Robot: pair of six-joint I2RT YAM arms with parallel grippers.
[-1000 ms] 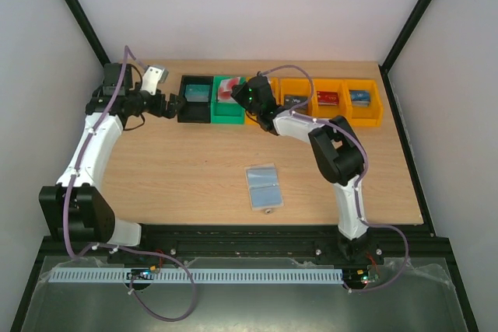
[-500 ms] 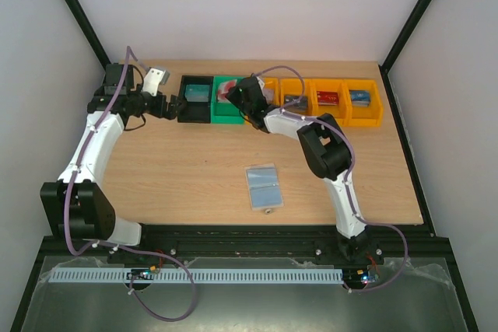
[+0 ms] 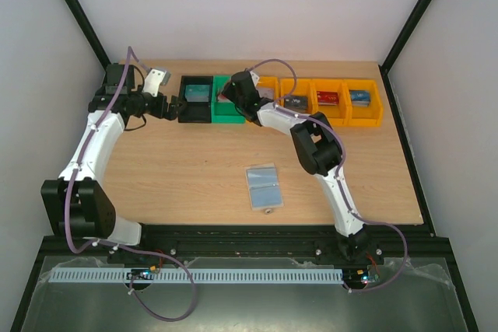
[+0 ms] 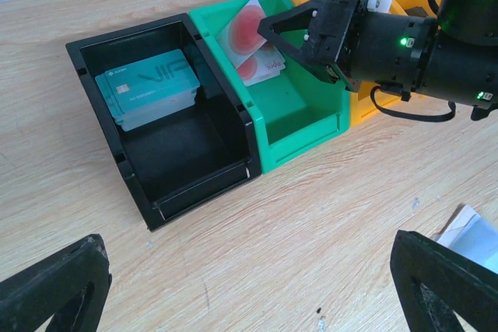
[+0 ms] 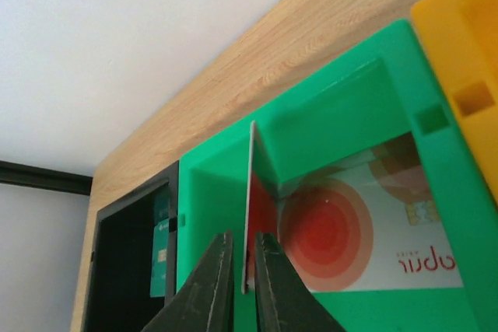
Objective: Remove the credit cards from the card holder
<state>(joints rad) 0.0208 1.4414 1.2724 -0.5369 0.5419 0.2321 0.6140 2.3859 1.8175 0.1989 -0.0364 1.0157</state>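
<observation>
The card holder (image 3: 264,186) lies open on the table's middle, its pale blue-grey sleeves facing up. My right gripper (image 5: 243,235) hovers over the green bin (image 5: 327,106), just opening around a white and red credit card (image 5: 250,192) that stands on edge between the fingers. Another white and red card (image 5: 373,227) lies flat in that bin. From above, the right gripper (image 3: 231,92) sits at the green bin (image 3: 226,110). My left gripper (image 4: 249,301) is open over bare wood, just left of the black bin (image 4: 167,138), which holds a teal card (image 4: 148,87).
Orange bins stand to the right of the green one, holding a grey card (image 3: 294,101), a red card (image 3: 327,99) and a blue card (image 3: 359,97). The right arm's black wrist (image 4: 405,48) reaches over the first orange bin. The left gripper (image 3: 167,105) is left of the black bin.
The right gripper has come down over the green bin and begun to open around the card. The left arm has not moved.
</observation>
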